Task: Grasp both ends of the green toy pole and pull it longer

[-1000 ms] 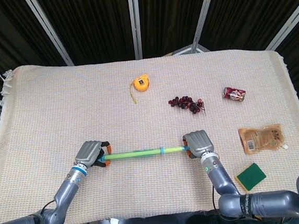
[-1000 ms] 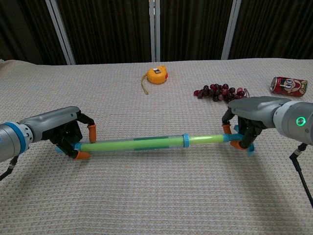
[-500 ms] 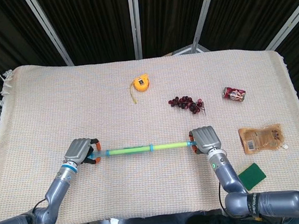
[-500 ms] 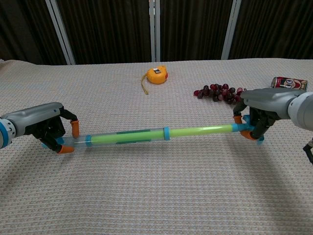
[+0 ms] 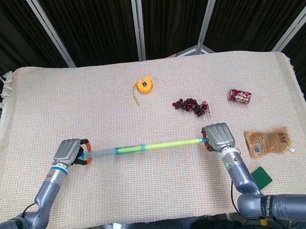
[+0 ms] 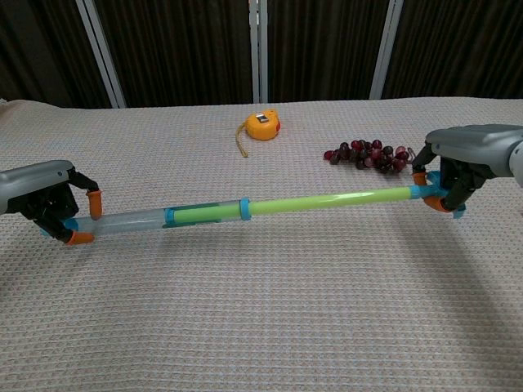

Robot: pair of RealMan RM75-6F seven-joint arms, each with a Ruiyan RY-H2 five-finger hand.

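Note:
The green toy pole [image 5: 161, 145] [image 6: 327, 200] stretches across the near part of the table, lifted a little above the cloth. It has a clear outer sleeve on its left part, blue rings, and a thin green inner rod on the right. My left hand [image 5: 69, 152] [image 6: 45, 200] grips the left end with orange-tipped fingers curled around it. My right hand [image 5: 218, 136] [image 6: 462, 159] grips the blue-capped right end. In the chest view the pole slopes up slightly toward the right.
An orange tape measure [image 5: 144, 86] lies at the back centre. Dark red grapes [image 5: 191, 106] and a soda can [image 5: 240, 96] lie behind the right hand. A brown pouch [image 5: 266, 140] and a green sponge [image 5: 260, 177] sit at the right, near the table's front edge.
Both hands have moved apart, left hand leftward and right hand rightward. The pole has grown longer, with more green inner rod showing out of the clear sleeve.

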